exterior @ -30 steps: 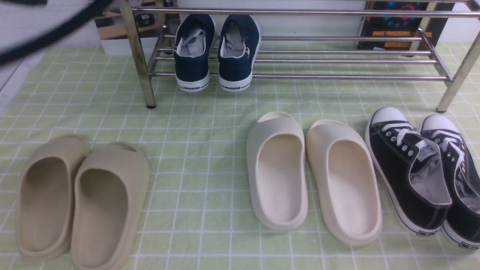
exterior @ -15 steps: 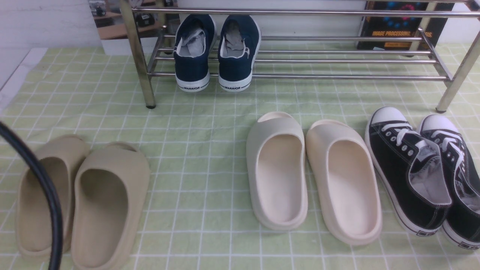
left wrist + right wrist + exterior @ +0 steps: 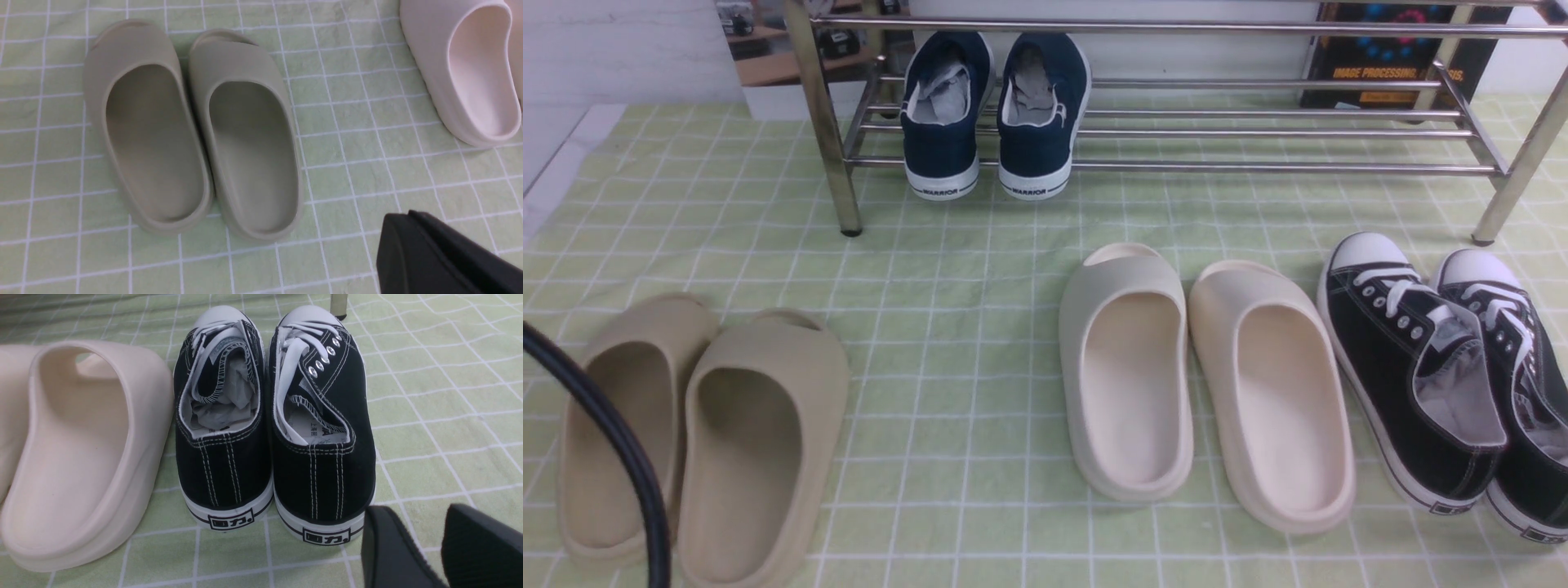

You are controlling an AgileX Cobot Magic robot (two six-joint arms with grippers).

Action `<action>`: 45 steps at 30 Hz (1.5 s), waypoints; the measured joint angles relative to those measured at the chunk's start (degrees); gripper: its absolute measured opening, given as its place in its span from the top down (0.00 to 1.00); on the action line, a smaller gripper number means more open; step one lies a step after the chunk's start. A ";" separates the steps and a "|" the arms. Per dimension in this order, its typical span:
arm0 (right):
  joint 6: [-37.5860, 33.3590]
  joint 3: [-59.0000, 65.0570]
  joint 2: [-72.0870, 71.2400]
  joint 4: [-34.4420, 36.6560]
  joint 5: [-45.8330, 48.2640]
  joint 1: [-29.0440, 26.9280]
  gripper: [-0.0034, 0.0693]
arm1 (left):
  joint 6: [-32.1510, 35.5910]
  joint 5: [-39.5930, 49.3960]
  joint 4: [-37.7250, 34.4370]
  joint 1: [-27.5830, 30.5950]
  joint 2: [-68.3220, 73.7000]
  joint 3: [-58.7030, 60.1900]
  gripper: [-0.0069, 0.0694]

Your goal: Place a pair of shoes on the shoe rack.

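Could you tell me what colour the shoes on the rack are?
Navy shoes, white soles; front view.

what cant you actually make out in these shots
- Left gripper: left wrist view shows only a black corner, cut by the frame edge; open or shut unknown.
- Right gripper: two black fingers apart, bases cut by the bottom edge.
- Navy-blue canvas sneakers on the chrome tube shoe rack: toes hidden behind their own heels and the top bar, front view.
- Black lace-up sneakers: the outer one is cut by the right edge, front view.

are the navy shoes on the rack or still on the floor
On the rack: the navy shoes sit side by side on the shoe rack bottom bars, heels overhanging the front bar.
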 joint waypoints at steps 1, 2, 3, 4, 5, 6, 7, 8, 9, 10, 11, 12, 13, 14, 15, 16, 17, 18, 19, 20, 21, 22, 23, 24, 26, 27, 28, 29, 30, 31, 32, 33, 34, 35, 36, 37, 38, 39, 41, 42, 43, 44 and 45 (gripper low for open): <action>0.00 0.00 0.00 0.00 0.00 0.00 0.62 | 0.07 -4.56 0.13 0.00 -1.31 3.11 0.93; 0.00 0.00 0.00 0.00 0.00 0.00 0.62 | 0.11 -8.90 0.37 0.00 -2.43 5.83 0.93; 0.00 0.00 0.00 0.00 0.00 0.00 0.62 | 0.11 -11.31 0.44 0.00 -3.49 7.30 0.93; 0.00 0.00 0.00 0.00 0.00 0.00 0.62 | 0.11 -16.57 0.51 0.00 -5.25 10.45 0.93; 0.00 0.00 0.00 0.00 0.00 0.00 0.62 | 0.11 -21.07 0.64 0.00 -6.92 13.24 0.93; 0.00 0.00 0.00 0.00 0.00 0.00 0.62 | 0.11 -21.96 0.65 0.00 -6.92 13.82 0.93; 0.00 0.00 0.00 0.00 0.00 0.00 0.62 | 0.11 -28.20 1.22 0.00 -9.83 17.83 0.93; 0.00 0.00 0.00 0.00 0.00 0.00 0.62 | 0.11 -33.29 1.68 0.36 -12.03 21.28 0.93; 0.00 0.00 0.00 0.00 0.00 0.00 0.62 | 0.11 -34.13 1.71 0.36 -12.38 21.84 0.93; 0.00 0.00 0.00 0.00 0.00 0.00 0.62 | 0.11 -41.04 1.84 2.12 -15.39 26.77 0.93; 0.00 0.00 0.00 0.00 0.00 0.00 0.62 | 0.11 -41.74 1.84 2.12 -15.70 27.29 0.93; 0.00 0.00 0.00 0.00 0.00 0.00 0.62 | 0.11 -46.17 1.69 4.58 -17.75 30.76 0.93; 0.00 0.00 0.00 0.00 0.00 0.00 0.62 | 0.11 -48.70 1.29 6.44 -19.07 33.01 0.93; 0.00 0.00 0.00 0.00 0.00 0.00 0.62 | 0.11 -50.71 0.86 8.03 -20.05 34.69 0.93; 0.00 0.00 0.00 0.00 0.00 0.00 0.62 | 0.11 -52.13 0.41 10.01 -21.23 36.60 0.93; 0.00 0.00 0.00 0.00 0.00 0.00 0.62 | 0.11 -53.08 -0.07 11.94 -22.37 38.34 0.93; 0.00 0.00 0.00 0.00 0.00 0.00 0.62 | 0.11 -53.65 -0.34 14.06 -23.68 40.27 0.93; 0.00 0.00 0.00 0.00 0.00 0.00 0.62 | 0.11 -53.74 -0.34 14.06 -23.89 40.57 0.93; 0.00 0.00 0.00 0.00 0.00 0.00 0.62 | 0.11 -53.86 -0.46 16.22 -25.42 42.58 0.93; 0.00 0.00 0.00 0.00 0.00 0.00 0.62 | 0.11 -53.86 -0.62 18.26 -27.09 44.55 0.93; 0.00 0.00 0.00 0.00 0.00 0.00 0.62 | 0.11 -53.81 -0.62 19.09 -28.09 45.66 0.93; 0.00 0.00 0.00 0.00 0.00 0.00 0.62 | 0.11 -53.81 -0.75 19.63 -29.07 46.72 0.93; 0.00 0.00 0.00 0.00 0.00 0.00 0.62 | 0.11 -53.72 -0.98 20.37 -30.07 47.77 0.93; 0.00 0.00 0.00 0.00 0.00 0.00 0.62 | 0.11 -53.63 -1.31 20.95 -31.12 49.04 0.93; 0.00 0.00 0.00 0.00 0.00 0.00 0.62 | 0.11 -53.21 -2.28 21.41 -31.95 51.33 0.93; 0.00 0.00 0.00 0.00 0.00 0.00 0.62 | 0.11 -52.47 -3.03 21.52 -32.10 52.29 0.93; 0.00 0.00 0.00 0.00 0.00 0.00 0.62 | 0.11 -52.15 -3.23 21.59 -32.10 52.67 0.93; 0.00 0.00 0.00 0.00 0.00 0.00 0.62 | 0.11 -51.66 -3.38 21.64 -32.10 52.81 0.93; 0.00 0.00 0.00 0.00 0.00 0.00 0.62 | 0.11 -50.70 -3.50 21.64 -32.10 52.88 0.93; 0.00 0.00 0.00 0.00 0.00 0.00 0.62 | 0.11 -49.27 -3.57 21.64 -32.10 52.88 0.93; 0.00 0.00 0.00 0.00 0.00 0.00 0.62 | 0.11 -49.02 -3.57 21.64 -32.10 52.88 0.93; 0.00 0.00 0.00 0.00 0.00 0.00 0.62 | 0.18 -46.80 -3.57 21.64 -32.10 52.88 0.93; 0.00 0.00 0.00 0.00 0.00 0.00 0.62 | 0.19 -45.55 -3.57 21.64 -32.10 52.88 0.93; 0.00 0.00 0.00 0.00 0.00 0.00 0.62 | 0.24 -44.18 -3.51 21.64 -32.10 52.93 0.93; 0.00 0.00 0.00 0.00 0.00 0.00 0.62 | 0.47 -43.24 -3.51 21.64 -32.10 52.99 0.93; 0.00 0.00 0.00 0.00 0.00 0.00 0.62 | 0.94 -42.77 -3.46 21.64 -32.10 53.04 0.93; 0.00 0.00 0.00 0.00 0.00 0.00 0.62 | 1.18 -42.63 -3.46 21.64 -32.10 53.04 0.93; 0.00 0.00 0.00 0.00 0.00 0.00 0.62 | 2.00 -42.40 -3.46 21.64 -32.10 53.04 0.93; 0.00 0.00 0.00 0.00 0.00 0.00 0.62 | 2.32 -42.35 -3.57 21.64 -32.10 53.04 0.93; 0.00 0.00 0.00 0.00 0.00 0.00 0.62 | 2.37 -42.35 -3.68 21.64 -32.10 53.04 0.93; 0.00 0.00 0.00 0.00 0.00 0.00 0.62 | 2.50 -42.35 -3.69 21.64 -32.10 53.04 0.93; 0.00 0.00 0.00 0.00 0.00 0.00 0.62 | 2.56 -42.35 -3.69 21.64 -32.10 53.04 0.93; 0.00 0.00 0.00 0.00 0.00 0.00 0.62 | 2.69 -42.35 -3.69 21.64 -32.10 53.04 0.93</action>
